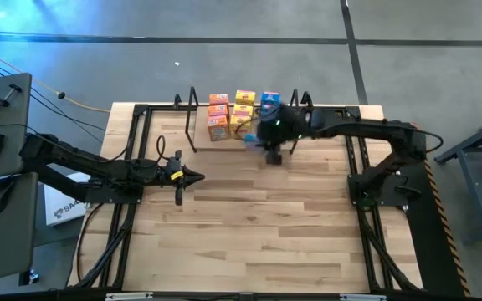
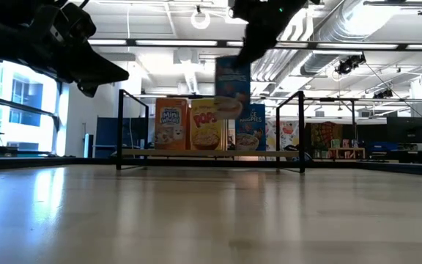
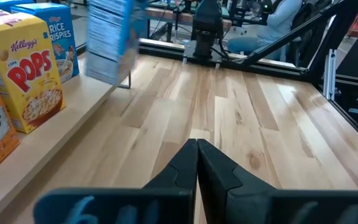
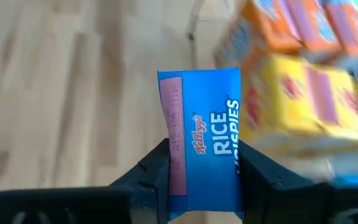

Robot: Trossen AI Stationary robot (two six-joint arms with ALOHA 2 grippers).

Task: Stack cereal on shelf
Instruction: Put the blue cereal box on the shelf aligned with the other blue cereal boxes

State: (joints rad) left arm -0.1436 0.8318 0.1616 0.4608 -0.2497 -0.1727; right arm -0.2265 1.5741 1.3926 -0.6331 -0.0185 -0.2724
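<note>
My right gripper (image 1: 272, 144) is shut on a blue Rice Krispies cereal box (image 2: 232, 86) and holds it in the air just in front of the shelf (image 2: 211, 152). On the shelf's wooden board stand orange (image 2: 171, 123), yellow (image 2: 207, 125) and blue (image 2: 252, 126) cereal boxes, upright on their bottoms; the high view shows two more rows (image 1: 243, 98) behind them. The held box also shows in the left wrist view (image 3: 110, 37). My left gripper (image 1: 196, 176) is shut and empty, above the table's left middle. My right gripper pinches the blue box's two broad faces just below its top flap (image 4: 201, 149), one finger (image 4: 156, 171) on each side. The fingers point down from above. The box hangs upright below them, clear of the table and of the shelf.
Black wire uprights (image 1: 192, 117) stand at both ends of the shelf. Black frame rails (image 1: 132, 159) run along the table's left and right sides. The wide wooden tabletop (image 1: 258, 226) lies nearer than the shelf.
</note>
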